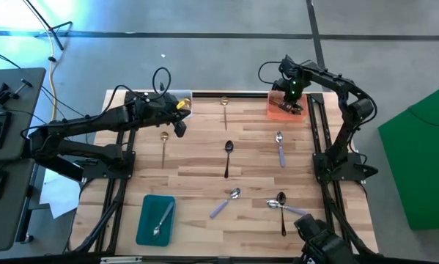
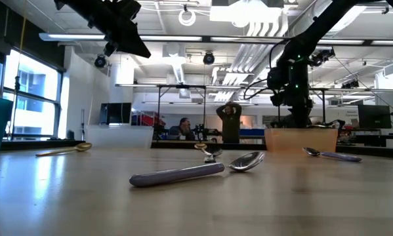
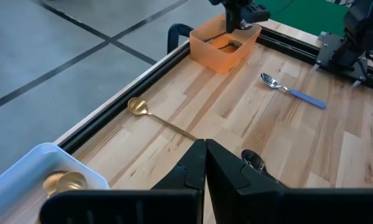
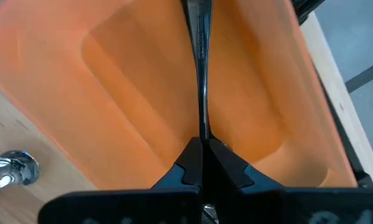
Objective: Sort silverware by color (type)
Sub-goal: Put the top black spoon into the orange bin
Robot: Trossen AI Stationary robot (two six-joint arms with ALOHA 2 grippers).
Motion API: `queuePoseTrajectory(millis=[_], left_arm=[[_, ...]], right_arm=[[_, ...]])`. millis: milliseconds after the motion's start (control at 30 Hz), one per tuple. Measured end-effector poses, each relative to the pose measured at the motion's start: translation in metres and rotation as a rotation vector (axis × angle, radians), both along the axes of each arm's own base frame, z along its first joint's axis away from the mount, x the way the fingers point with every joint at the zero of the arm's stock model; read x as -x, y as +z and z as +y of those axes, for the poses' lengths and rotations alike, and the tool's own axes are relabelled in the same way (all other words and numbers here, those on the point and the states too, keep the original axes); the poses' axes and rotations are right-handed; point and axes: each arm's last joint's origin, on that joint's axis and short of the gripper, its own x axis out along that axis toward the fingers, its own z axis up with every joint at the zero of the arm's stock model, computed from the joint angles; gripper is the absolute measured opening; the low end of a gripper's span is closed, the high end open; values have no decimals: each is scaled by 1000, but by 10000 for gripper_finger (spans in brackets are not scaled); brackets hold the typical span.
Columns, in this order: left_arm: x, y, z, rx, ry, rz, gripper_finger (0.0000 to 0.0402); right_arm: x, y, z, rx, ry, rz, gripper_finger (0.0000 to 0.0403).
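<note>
The wooden table carries three trays: a teal tray at the near left with one silver spoon in it, an orange tray at the far right, and a clear tray at the far left holding two gold spoons. The right pincer hangs over the orange tray, clenched on a black spoon that points down into it. The left pincer hovers beside the clear tray, clenched with nothing between its fingers. Loose on the table lie two gold spoons near the far edge, a black spoon in the middle, lilac-handled silver spoons right of it and nearer the front, and another black spoon at the near right.
</note>
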Motion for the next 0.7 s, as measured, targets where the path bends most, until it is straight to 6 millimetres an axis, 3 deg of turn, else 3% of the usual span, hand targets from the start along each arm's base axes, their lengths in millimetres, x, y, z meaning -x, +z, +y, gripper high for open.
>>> queuePoseTrajectory(millis=[267,433,567,700], left_arm=[[0,0,0,18,5,-10,0],[-4,-4,1,46,-9,0,0],[-11,-11,3,70,-16,15,0],[-18,-16,2,90,-51,20,0]], right_arm=[[-1,-5,-2,-10,-4,7,14],[-1,-3,-4,5,-17,16,46],[-3,14,-9,46,-27,34,85],[-5,46,-6,39,-46,-10,102]])
